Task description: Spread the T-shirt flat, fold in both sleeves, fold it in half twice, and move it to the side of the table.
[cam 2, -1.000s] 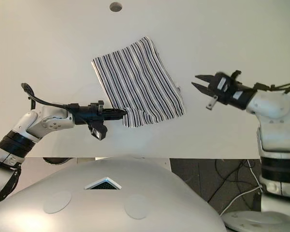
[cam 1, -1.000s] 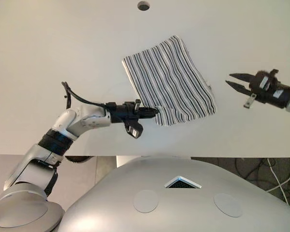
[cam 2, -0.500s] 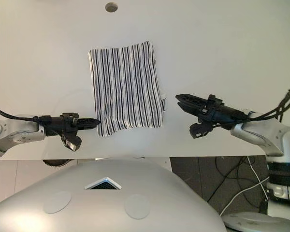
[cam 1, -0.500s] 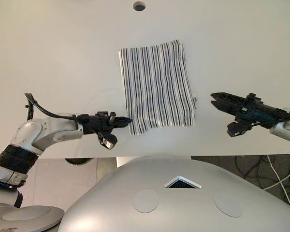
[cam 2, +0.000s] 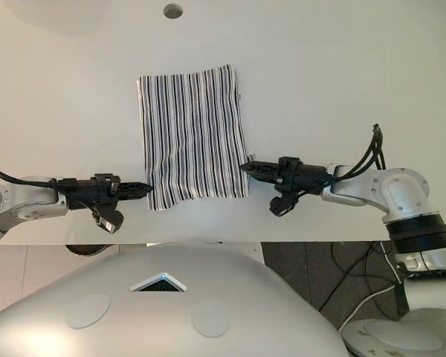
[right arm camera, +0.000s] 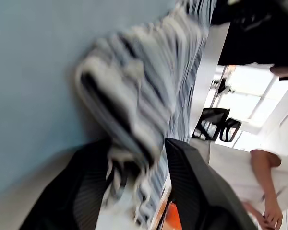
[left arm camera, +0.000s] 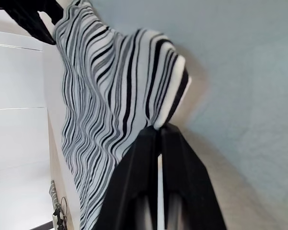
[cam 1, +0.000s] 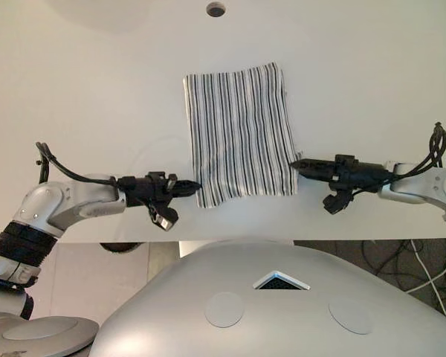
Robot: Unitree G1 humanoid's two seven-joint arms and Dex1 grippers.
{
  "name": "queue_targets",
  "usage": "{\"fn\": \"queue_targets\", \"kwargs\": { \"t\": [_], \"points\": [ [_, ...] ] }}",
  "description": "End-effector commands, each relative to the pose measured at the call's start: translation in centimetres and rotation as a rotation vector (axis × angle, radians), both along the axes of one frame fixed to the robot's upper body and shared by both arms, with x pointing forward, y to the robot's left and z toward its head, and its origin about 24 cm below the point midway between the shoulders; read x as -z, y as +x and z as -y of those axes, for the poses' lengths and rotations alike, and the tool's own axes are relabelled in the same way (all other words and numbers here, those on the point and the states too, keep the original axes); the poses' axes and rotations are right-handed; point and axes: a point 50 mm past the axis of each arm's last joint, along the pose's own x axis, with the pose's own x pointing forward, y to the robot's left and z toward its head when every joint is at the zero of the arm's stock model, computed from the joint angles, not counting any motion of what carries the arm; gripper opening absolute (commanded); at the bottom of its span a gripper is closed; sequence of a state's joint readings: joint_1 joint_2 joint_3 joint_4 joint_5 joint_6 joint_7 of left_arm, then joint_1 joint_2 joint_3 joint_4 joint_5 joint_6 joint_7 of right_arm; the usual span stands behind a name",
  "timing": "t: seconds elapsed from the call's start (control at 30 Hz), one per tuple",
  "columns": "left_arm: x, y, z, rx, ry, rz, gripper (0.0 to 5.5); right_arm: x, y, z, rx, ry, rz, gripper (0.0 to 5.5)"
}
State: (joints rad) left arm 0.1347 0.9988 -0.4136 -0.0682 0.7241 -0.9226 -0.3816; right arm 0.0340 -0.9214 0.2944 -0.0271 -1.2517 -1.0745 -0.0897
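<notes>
here, black-and-white striped t-shirt (cam 1: pixel 239 134), folded into a flat rectangle, on white table (cam 1: pixel 89 82)

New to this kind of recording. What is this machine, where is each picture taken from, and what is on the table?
It is a humanoid robot with two arms, each ending in a two-finger gripper. The two wide pictures come from cameras in its head, looking down; the two close-ups come from its wrists. A folded striped T-shirt lies on a white table. The left gripper is shut on its near left corner. The right gripper has its fingers apart around the near right corner.
</notes>
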Motion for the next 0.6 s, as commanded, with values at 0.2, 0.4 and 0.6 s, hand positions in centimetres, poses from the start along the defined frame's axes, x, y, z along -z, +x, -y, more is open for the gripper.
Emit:
{"fn": "queue_targets", "kwargs": {
  "t": [0.2,0.4,0.6],
  "points": [
    [2.4,-1.1,-0.7,0.012,0.134,-0.066,0.00,2.7,0.1,-3.4,-0.065,-0.030,-0.020,2.16],
    [2.1,-1.2,-0.9,0.014,0.135,-0.066,0.00,1.0,0.0,-1.6,-0.026,-0.025,-0.035,1.41],
    [1.8,-0.9,-1.2,0.001,0.136,-0.060,0.00,-0.5,-0.3,0.5,0.011,-0.048,-0.044,0.17]
  ]
}}
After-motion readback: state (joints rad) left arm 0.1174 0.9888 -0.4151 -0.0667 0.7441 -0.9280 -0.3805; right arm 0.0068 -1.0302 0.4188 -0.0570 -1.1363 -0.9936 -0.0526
